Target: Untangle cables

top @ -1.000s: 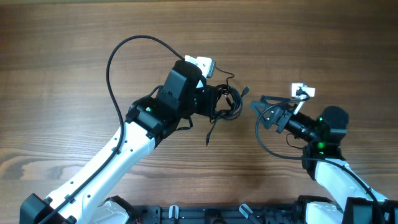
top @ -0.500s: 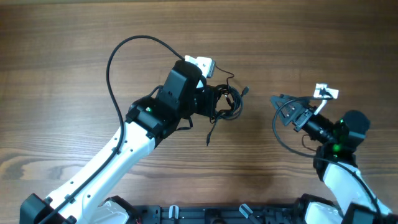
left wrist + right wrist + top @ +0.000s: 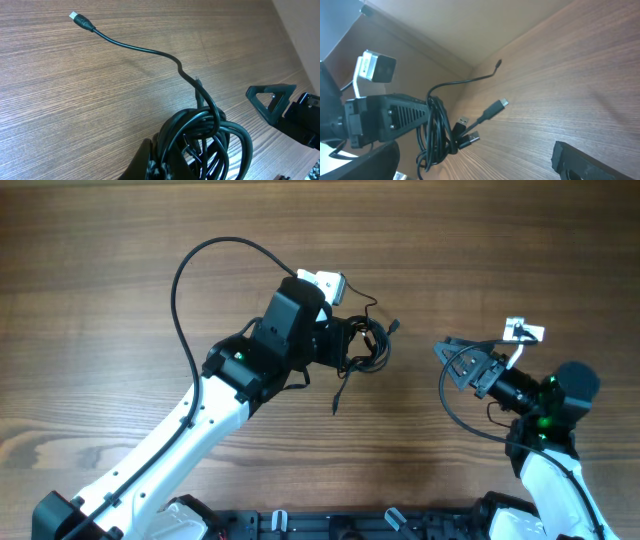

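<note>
**A:** Overhead view first: where were the cables (image 3: 372, 345)?

**B:** Bunched in a small black coil about the middle of the bench (image 3: 100, 280), pinched in the left tool (image 3: 350, 345). One strand trailed toward the near edge, and another poked out toward the right edge.

**A:** So the left tool was clenched on them?

**B:** Yes, clamped on the coil. The left wrist view showed the loops right at its fingers (image 3: 150, 162). One long strand curved away over the wood to a plug (image 3: 75, 16).

**A:** And the right tool (image 3: 447, 363)?

**B:** Released, with its jaws spread wide and gripping nothing. It sat well apart from the coil, toward the right edge, pointing at it.

**A:** Anything from the right wrist view?

**B:** The coil hung from the left tool with several plug ends sticking out of it. Whether it touched the bench, I could not tell.
</note>
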You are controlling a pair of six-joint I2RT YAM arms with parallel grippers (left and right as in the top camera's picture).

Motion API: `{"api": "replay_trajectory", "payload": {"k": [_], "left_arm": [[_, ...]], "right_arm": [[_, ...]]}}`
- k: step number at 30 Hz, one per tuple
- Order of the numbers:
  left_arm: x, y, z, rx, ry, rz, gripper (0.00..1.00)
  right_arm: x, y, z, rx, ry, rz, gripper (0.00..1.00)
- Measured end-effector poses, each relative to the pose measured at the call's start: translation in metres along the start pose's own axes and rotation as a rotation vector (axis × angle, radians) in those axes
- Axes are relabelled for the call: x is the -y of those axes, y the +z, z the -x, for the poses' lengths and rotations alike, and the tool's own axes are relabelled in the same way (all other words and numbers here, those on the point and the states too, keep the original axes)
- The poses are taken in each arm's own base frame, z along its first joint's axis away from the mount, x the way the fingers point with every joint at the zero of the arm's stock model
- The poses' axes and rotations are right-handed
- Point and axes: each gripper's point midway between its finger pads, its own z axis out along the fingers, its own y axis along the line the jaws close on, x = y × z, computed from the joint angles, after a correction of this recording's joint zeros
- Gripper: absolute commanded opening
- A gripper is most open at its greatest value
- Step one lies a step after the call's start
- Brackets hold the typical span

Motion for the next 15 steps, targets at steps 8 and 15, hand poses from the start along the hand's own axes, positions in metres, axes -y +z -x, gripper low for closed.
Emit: {"api": "replay_trajectory", "payload": {"k": [8, 15], "left_arm": [[0.001, 0.000, 0.001, 0.005, 0.001, -0.002, 0.04], [0.001, 0.000, 0.002, 0.008, 0.001, -0.003, 0.04]], "right_arm": [[0.001, 0.000, 0.000, 0.000, 0.108, -0.004, 1.00], [0.076, -0.015, 0.007, 0.148, 0.124, -0.382, 1.00]]}}
